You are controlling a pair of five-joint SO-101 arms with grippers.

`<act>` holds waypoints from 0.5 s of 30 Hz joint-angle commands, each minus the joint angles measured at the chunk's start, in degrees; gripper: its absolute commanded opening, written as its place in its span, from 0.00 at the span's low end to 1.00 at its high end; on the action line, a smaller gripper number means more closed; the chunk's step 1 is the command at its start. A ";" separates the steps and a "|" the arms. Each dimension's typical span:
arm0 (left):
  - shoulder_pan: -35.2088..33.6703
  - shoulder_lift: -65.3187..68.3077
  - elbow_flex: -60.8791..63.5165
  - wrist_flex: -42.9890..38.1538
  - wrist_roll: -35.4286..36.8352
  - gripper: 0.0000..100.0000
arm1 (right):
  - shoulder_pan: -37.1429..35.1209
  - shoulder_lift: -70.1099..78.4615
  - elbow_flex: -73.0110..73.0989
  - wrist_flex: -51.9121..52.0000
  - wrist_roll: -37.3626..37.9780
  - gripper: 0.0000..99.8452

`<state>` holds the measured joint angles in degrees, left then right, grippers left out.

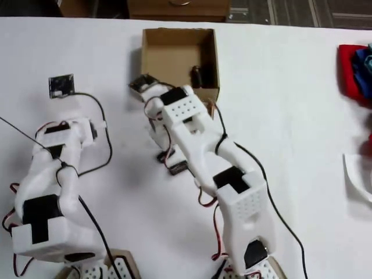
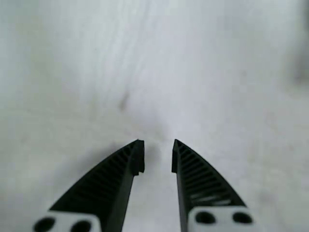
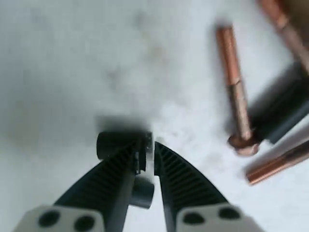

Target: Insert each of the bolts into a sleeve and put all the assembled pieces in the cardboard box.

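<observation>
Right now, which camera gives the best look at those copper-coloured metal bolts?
The right wrist view: one copper-coloured metal bolt lies full length on the white table, with parts of two more beside it. In the high view the right arm covers that spot. The left wrist view faces plain tabletop.

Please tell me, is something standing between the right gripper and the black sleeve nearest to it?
Nothing visible does. The black sleeve lies at the very tip of the right gripper, partly hidden by it. The copper bolts lie to one side, clear of both.

Bolt [image 3: 235, 87] just beside sleeve [image 3: 282, 113]
</observation>
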<state>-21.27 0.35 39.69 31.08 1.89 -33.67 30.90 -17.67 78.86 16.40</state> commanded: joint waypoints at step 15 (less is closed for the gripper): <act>-0.97 -0.26 -2.68 -0.79 0.53 0.12 | -0.84 1.89 -8.97 16.92 20.84 0.18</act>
<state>-21.45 0.35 39.69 31.08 1.89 -33.93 33.27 -24.18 92.75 29.93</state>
